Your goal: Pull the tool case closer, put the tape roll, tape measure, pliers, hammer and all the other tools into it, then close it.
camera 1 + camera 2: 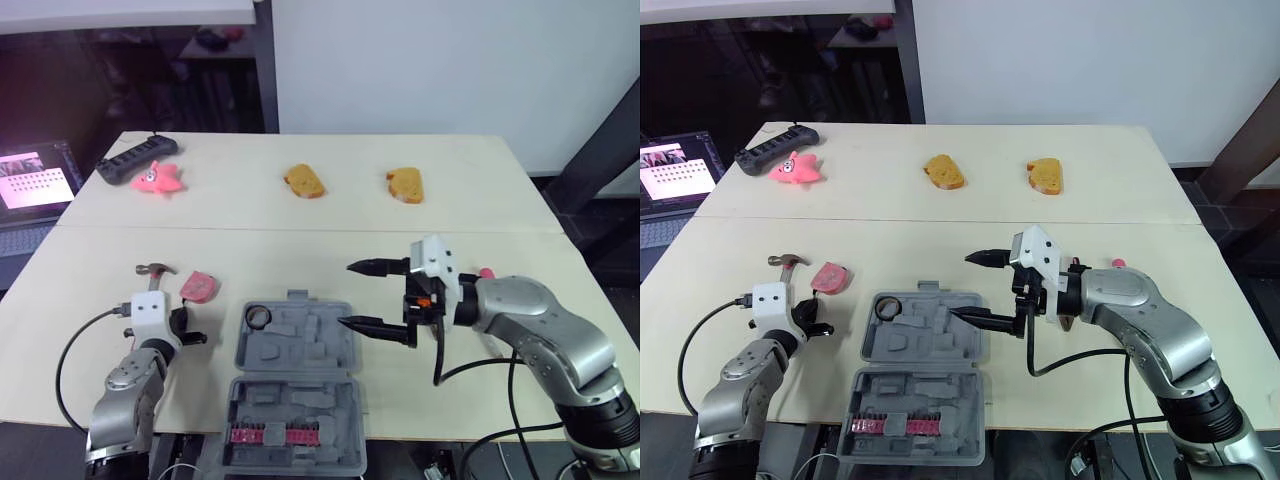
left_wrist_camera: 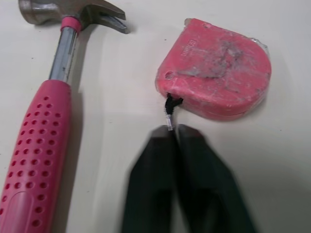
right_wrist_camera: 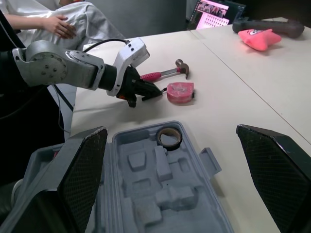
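Tool case (image 1: 300, 345) is lying open just beneath the right gripper (image 1: 347, 294), whose fingers are spreading wide, holding nothing. Tape roll (image 1: 258, 317) is sitting in the case's corner compartment away from that gripper. Left gripper (image 2: 174, 133) is pressing its fingers together at the cord (image 2: 170, 107) of the pink tape measure (image 2: 216, 73), which is lying just ahead of its tips, with the hammer (image 2: 43, 141) alongside.

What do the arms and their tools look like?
The left arm and right arm are rounded silver-grey shells, each with a white boxy wrist housing and a looping black cable. The left tool and right tool each have two tapered black fingers. An orange part marks the right wrist.
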